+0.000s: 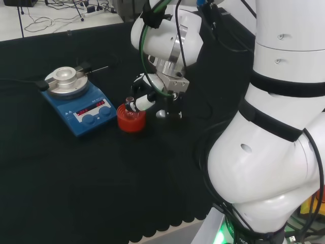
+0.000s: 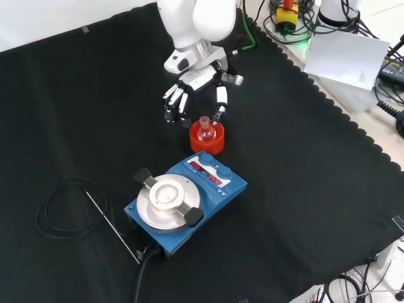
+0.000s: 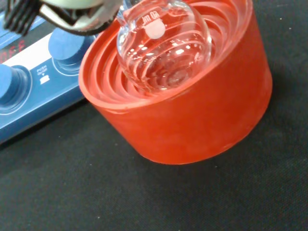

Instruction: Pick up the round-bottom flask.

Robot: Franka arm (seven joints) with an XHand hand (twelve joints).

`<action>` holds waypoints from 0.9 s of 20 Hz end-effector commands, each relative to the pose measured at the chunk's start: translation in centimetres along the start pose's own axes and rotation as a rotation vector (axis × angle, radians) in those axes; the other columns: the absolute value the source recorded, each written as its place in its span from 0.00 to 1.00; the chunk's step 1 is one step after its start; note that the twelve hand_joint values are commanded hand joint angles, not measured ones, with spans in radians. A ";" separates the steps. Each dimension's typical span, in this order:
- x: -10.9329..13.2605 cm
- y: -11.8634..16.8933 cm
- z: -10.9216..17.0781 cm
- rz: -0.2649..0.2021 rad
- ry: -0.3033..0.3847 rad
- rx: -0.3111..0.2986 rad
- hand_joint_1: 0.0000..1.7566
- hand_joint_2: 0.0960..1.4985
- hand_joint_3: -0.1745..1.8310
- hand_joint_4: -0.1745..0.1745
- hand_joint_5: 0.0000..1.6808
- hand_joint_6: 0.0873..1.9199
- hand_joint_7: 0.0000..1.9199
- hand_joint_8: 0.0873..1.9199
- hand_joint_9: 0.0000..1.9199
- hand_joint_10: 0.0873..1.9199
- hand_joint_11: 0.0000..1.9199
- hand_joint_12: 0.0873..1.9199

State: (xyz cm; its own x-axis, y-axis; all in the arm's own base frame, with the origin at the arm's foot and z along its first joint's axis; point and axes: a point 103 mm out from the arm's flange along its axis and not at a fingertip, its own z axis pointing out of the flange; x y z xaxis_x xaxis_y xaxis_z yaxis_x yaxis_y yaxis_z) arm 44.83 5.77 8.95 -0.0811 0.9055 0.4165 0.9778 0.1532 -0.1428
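Robot hand (image 2: 192,88) hovers spread just above the round-bottom flask (image 2: 205,130) in its red stand (image 2: 207,144), frame centre — approach step; closing fingers round the neck comes next.

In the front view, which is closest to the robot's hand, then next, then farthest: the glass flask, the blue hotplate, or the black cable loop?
From the hand:
1. Clear glass round-bottom flask, in its red ribbed stand, just below the fingers.
2. Blue hotplate with round metal top, lower down.
3. Coiled black cable loop, far lower left.

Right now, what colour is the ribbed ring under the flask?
Red; the stand shows best in the wrist view.
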 end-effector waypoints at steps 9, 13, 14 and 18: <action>0.3 0.1 -0.2 -0.031 0.018 -0.005 0.46 0.39 0.37 0.34 0.47 0.36 0.13 0.29 0.26 0.30 0.09 0.72; 0.6 0.2 -0.2 -0.040 0.019 0.001 0.46 0.39 0.36 0.33 0.47 0.36 0.13 0.29 0.26 0.30 0.09 0.72; 0.6 0.2 -0.2 -0.040 0.016 0.002 0.46 0.39 0.36 0.33 0.46 0.36 0.13 0.29 0.26 0.30 0.09 0.72; 0.4 0.2 -0.2 -0.028 0.004 0.005 0.46 0.39 0.36 0.33 0.47 0.36 0.13 0.29 0.26 0.30 0.09 0.72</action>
State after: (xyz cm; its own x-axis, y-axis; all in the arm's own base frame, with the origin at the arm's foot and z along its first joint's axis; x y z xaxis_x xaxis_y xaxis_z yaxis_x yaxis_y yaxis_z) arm 45.01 6.22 9.30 -0.1128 0.8944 0.4328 0.9738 0.1860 -0.1307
